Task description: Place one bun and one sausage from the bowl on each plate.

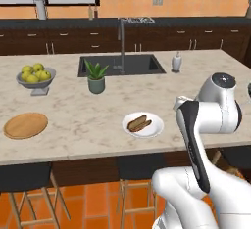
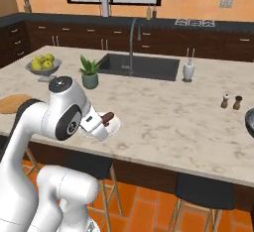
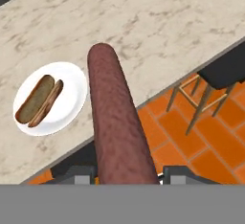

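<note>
Reddish-brown sausage (image 3: 115, 122), long, smooth, round-ended

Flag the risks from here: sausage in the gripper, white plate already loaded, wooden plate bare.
1. The sausage sticks far out of the gripper, held at one end only; it could pivot or slip in transit.
2. It hangs over the counter edge and floor, so a drop is lost.
3. The white plate already holds a bun; the wooden plate lies far left, a long reach.

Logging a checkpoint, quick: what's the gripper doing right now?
Gripper: closed on a sausage, held above the counter edge, beside the white plate.
</note>
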